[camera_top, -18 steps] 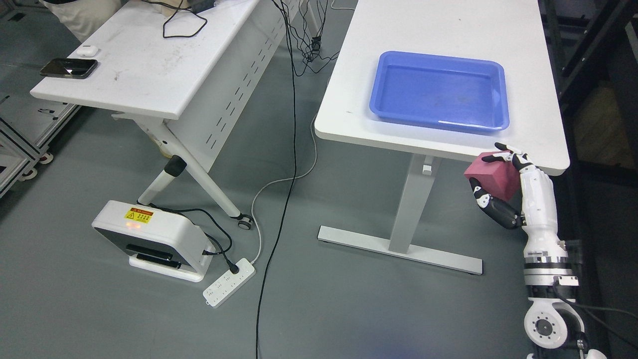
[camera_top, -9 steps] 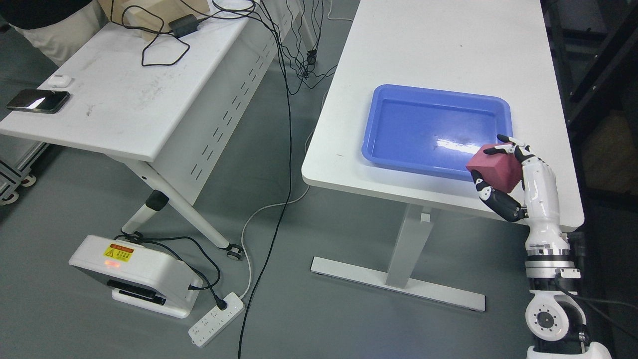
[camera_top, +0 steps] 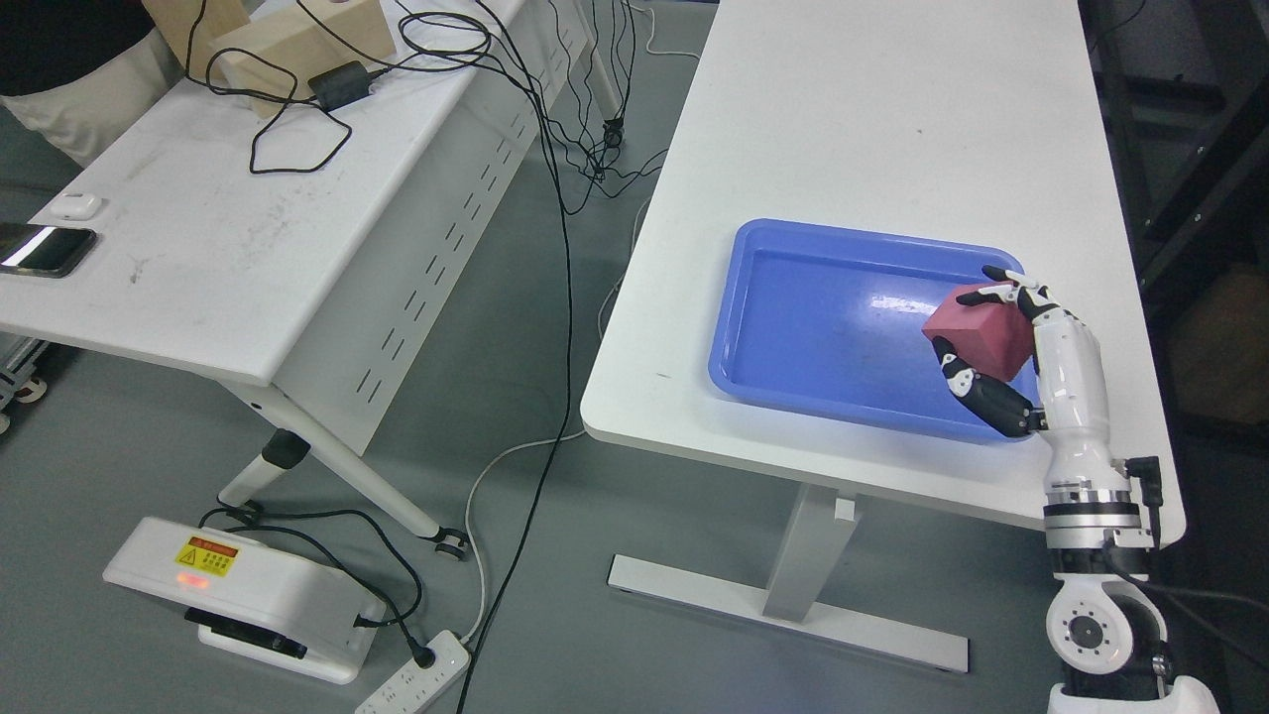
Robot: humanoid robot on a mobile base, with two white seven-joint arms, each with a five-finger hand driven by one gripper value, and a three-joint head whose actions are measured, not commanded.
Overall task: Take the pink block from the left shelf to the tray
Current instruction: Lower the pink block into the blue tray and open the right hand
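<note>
My right hand (camera_top: pixel 977 332) rises from the lower right and is shut on the pink block (camera_top: pixel 977 332), a dull pink cube clamped between thumb and fingers. The block hangs over the right part of the blue tray (camera_top: pixel 793 327), which lies on the white table (camera_top: pixel 843 129) near its front edge. Nothing else lies in the tray. The left arm does not show.
A second white table (camera_top: pixel 248 248) at the left carries a phone (camera_top: pixel 45 248), an earbud case (camera_top: pixel 76 206), wooden blocks (camera_top: pixel 297 45) and cables. On the grey floor sit a white device (camera_top: pixel 238 595) and a power strip (camera_top: pixel 416 684). Dark shelving (camera_top: pixel 1190 149) lines the right edge.
The camera has shifted, so the whole scene slid down and left. My right hand still holds the pink block, which now shows over the tray instead of below the table's front edge.
</note>
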